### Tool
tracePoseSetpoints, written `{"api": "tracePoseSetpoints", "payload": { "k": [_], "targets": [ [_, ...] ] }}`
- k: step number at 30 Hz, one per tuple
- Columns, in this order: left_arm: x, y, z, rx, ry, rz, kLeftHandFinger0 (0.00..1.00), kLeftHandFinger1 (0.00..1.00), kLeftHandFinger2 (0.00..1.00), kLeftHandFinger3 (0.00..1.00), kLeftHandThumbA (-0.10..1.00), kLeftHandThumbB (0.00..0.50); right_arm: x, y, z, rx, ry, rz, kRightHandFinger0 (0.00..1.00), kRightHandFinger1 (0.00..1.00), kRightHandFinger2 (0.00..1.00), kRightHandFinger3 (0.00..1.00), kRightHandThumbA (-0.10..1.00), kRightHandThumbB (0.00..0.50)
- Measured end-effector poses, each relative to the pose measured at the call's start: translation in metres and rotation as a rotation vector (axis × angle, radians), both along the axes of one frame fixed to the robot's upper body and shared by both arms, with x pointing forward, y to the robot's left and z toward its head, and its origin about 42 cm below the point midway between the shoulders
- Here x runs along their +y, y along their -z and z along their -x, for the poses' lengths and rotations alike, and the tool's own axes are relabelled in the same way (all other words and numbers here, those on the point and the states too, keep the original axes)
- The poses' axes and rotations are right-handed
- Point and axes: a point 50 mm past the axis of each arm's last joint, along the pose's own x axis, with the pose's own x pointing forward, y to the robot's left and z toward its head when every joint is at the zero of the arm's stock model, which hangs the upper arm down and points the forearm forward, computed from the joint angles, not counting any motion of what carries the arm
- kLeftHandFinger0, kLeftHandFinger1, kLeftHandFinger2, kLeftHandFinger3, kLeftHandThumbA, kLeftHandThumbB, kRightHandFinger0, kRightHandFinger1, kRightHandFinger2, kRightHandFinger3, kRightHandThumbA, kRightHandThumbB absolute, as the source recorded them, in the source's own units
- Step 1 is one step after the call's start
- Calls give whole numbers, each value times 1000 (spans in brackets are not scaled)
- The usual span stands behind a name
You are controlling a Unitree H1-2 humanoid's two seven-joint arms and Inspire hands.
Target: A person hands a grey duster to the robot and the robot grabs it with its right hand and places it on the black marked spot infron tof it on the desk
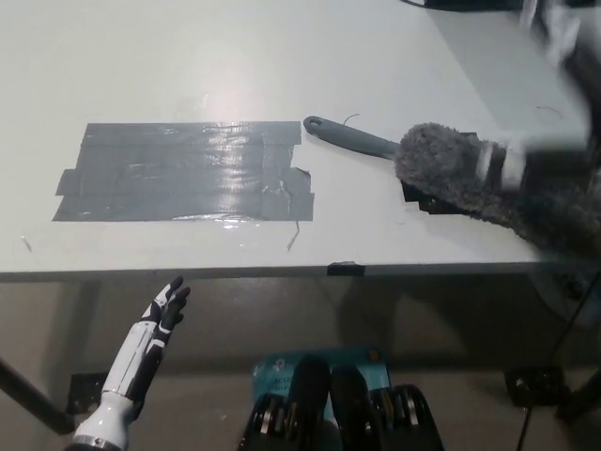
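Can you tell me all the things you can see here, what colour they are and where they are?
White desk: one, white, fills the upper part of the picture.
Grey tape patch: one, shiny dark grey, flat on the desk, left of the middle.
Fluffy grey duster with a grey plastic handle: one, grey, lying at the desk's right side, handle pointing toward the tape patch.
Small black tape marks: a few, black, under the duster's head and at the desk's front edge.
Robot's left hand: one, white with dark fingers, open, low at the left, below the desk edge.
Robot's right hand: one, dark and blurred, over the duster's fluffy part; grip unclear.
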Motion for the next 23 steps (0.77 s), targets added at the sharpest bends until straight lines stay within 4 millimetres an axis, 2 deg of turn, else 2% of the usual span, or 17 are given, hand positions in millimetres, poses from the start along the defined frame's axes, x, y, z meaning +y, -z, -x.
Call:
{"api": "tracePoseSetpoints", "payload": {
  "k": [1, 2, 3, 5, 6, 7, 9, 10, 16, 18, 23],
  "targets": [
    [0, 1, 1, 2, 0, 0, 1000, 1000, 1000, 1000, 1000, 94, 2, 13, 7, 29, -1, -26, 1000, 1000, 1000, 1000, 1000, 295],
    [0, 3, 3, 9, -1, -1, 1000, 1000, 1000, 1000, 1000, 99, 5, 40, 20, 95, 6, -82, 1000, 1000, 1000, 1000, 1000, 272],
    [0, 5, 6, 16, -1, -2, 1000, 1000, 1000, 1000, 1000, 104, 7, 57, 28, 135, 17, -119, 1000, 1000, 1000, 1000, 1000, 248],
    [1, 10, 12, 33, -4, -2, 1000, 1000, 1000, 1000, 1000, 104, 11, 94, 44, 228, 43, -188, 1000, 1000, 1000, 1000, 1000, 231],
    [1, 13, 15, 42, -5, -1, 1000, 1000, 1000, 1000, 1000, 104, 12, 110, 49, 275, 57, -210, 1000, 1000, 1000, 1000, 1000, 223],
    [2, 13, 16, 45, -6, -1, 1000, 1000, 1000, 1000, 1000, 106, 13, 114, 50, 284, 61, -215, 1000, 1000, 1000, 1000, 1000, 214],
    [2, 19, 23, 64, -7, 0, 1000, 1000, 1000, 1000, 1000, 106, 13, 150, 55, 379, 97, -248, 1000, 1000, 1000, 1000, 1000, 216],
    [2, 20, 25, 69, -8, 0, 1000, 1000, 1000, 1000, 1000, 110, 13, 160, 56, 406, 108, -256, 1000, 1000, 1000, 1000, 1000, 224],
    [2, 28, 34, 96, -11, 3, 1000, 1000, 1000, 1000, 1000, 112, 18, 215, 58, 527, 144, -260, 1000, 1000, 1000, 1000, 1000, 261],
    [2, 28, 34, 95, -11, 3, 1000, 1000, 1000, 1000, 1000, 109, 22, 227, 59, 546, 142, -254, 1000, 1000, 1000, 1000, 1000, 248],
    [1, 27, 33, 92, -8, 4, 1000, 1000, 1000, 1000, 1000, 113, 29, 236, 58, 531, 134, -247, 1000, 1000, 1000, 1000, 1000, 255]
  ]
}}
